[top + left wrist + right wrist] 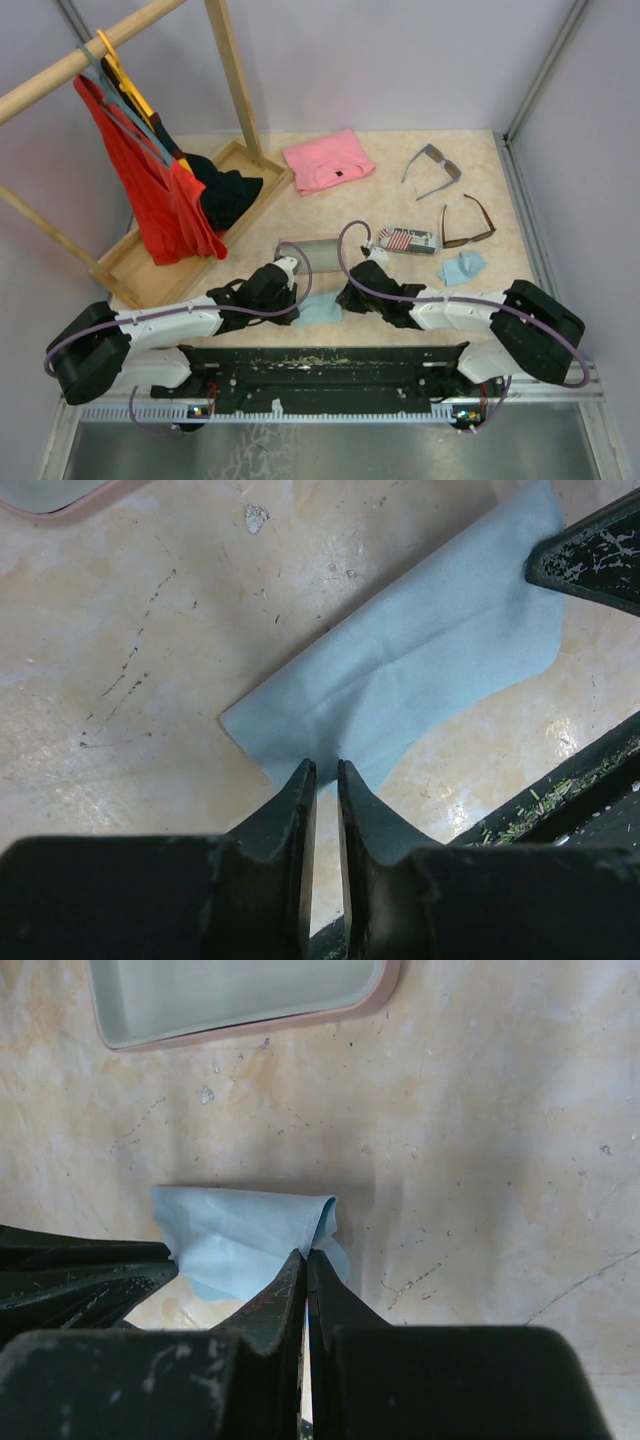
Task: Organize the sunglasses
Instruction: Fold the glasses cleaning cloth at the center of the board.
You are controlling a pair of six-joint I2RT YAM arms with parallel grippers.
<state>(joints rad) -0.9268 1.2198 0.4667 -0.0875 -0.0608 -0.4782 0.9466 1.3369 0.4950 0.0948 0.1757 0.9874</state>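
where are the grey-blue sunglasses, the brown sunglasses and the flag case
grey-blue sunglasses (438, 160), top view, on the bridge between the lenses
brown sunglasses (468, 238), top view, on the front frame
flag case (405, 240), top view, on its lid

Bright, even overhead light. Soft shadow edges the cloth (240, 1240), faint glare on the tabletop (556, 728), pictures mostly sharp.

Grey-blue sunglasses (449, 168) and brown sunglasses (481, 212) lie unfolded, near each other, far right.
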